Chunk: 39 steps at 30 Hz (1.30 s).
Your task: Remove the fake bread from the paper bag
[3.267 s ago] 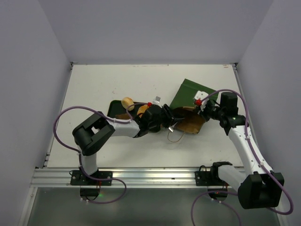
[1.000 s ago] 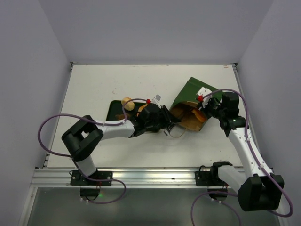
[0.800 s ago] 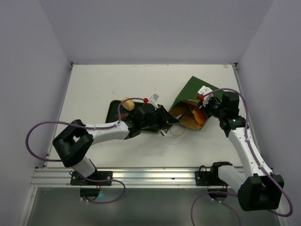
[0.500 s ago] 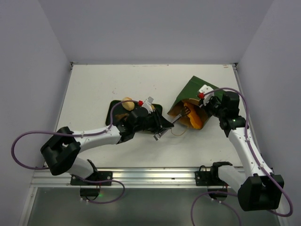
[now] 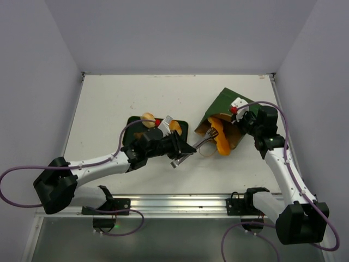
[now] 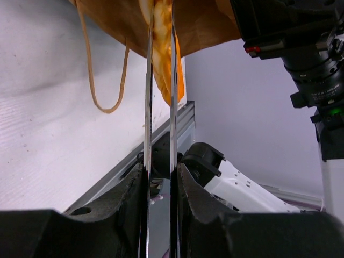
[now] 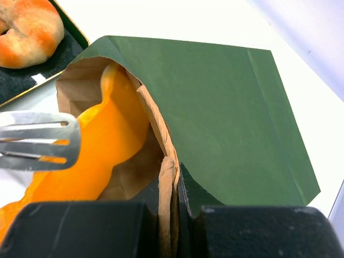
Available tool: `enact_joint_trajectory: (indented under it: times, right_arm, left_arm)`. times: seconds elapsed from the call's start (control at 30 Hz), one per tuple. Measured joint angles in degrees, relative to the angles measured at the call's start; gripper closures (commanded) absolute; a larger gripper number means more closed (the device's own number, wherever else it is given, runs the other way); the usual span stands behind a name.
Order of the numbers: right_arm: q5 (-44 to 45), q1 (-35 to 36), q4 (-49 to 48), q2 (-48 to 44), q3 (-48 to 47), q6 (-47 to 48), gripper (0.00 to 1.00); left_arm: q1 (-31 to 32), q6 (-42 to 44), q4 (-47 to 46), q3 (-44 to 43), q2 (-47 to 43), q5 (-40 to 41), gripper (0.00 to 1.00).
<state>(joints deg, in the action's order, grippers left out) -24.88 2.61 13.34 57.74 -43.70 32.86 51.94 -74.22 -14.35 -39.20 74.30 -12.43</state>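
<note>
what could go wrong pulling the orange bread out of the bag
The tongs pinch the long orange bread at one spot, so it may pivot and slip. The right gripper holds the paper bag only by its rim; pulling could tear it. The string handle lies close to the tongs and might snag.

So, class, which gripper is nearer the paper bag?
Right. The right gripper pinches the paper bag at its rim; the left gripper sits apart from it, holding metal tongs toward it.
</note>
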Motion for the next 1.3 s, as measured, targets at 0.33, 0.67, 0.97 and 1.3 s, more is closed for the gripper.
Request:
enact_joint_trajectory:
  times: [0.33, 0.67, 0.97, 1.3]
  right_arm:
    - [2.03, 0.0, -1.4, 0.02, 0.02, -1.2, 0.98]
    - [3.48, 0.0, -1.9, 0.11, 0.02, -2.23, 0.99]
    - [4.66, 0.0, -2.25, 0.42, 0.02, -2.69, 0.99]
    - [4.72, 0.0, -2.27, 0.42, 0.02, -2.91, 0.99]
  left_arm:
    - [0.0, 1.62, 4.26, 0.74, -5.09, -3.78, 1.0]
    - [0.0, 3.61, 9.84, 3.5, -13.68, -6.21, 1.0]
    - [0.0, 4.7, 17.05, 5.99, -26.38, -3.8, 1.0]
    - [-7.17, 5.84, 24.87, 5.99, -32.57, 4.35, 1.0]
